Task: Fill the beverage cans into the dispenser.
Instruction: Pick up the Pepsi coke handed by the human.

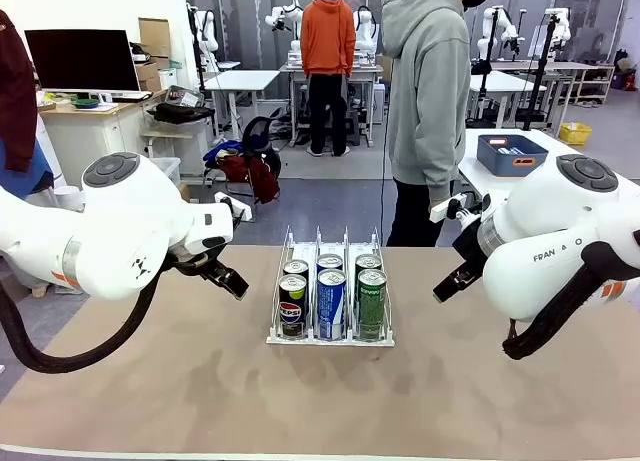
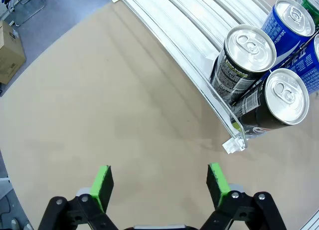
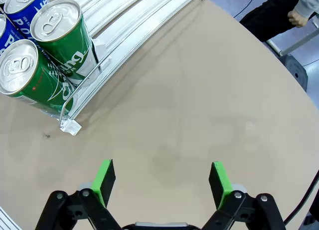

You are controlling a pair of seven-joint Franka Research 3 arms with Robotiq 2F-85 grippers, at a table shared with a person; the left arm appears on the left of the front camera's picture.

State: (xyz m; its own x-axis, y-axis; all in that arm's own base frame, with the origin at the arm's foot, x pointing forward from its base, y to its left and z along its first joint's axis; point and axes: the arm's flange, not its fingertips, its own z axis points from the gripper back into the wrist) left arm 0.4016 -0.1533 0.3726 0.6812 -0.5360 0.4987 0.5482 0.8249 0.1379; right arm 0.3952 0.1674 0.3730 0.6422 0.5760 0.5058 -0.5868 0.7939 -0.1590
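The clear dispenser (image 1: 282,333) stands mid-table on the brown tabletop. Each of its three lanes holds two upright cans: black ones (image 1: 292,306) on the left, blue-and-white (image 1: 331,303) in the middle, green (image 1: 372,303) on the right. My left gripper (image 1: 236,284) hovers left of the rack. In the left wrist view it (image 2: 159,182) is open and holds nothing, with the black cans (image 2: 244,60) up to the right. My right gripper (image 1: 445,289) hovers to the right. In its own view it (image 3: 162,182) is open over bare tabletop, the green cans (image 3: 62,35) at upper left.
A person in a grey hoodie (image 1: 430,91) stands at the far edge, right of centre. A dark blue tub (image 1: 510,153) sits on a white table behind. The back halves of the dispenser lanes (image 2: 179,20) hold no cans.
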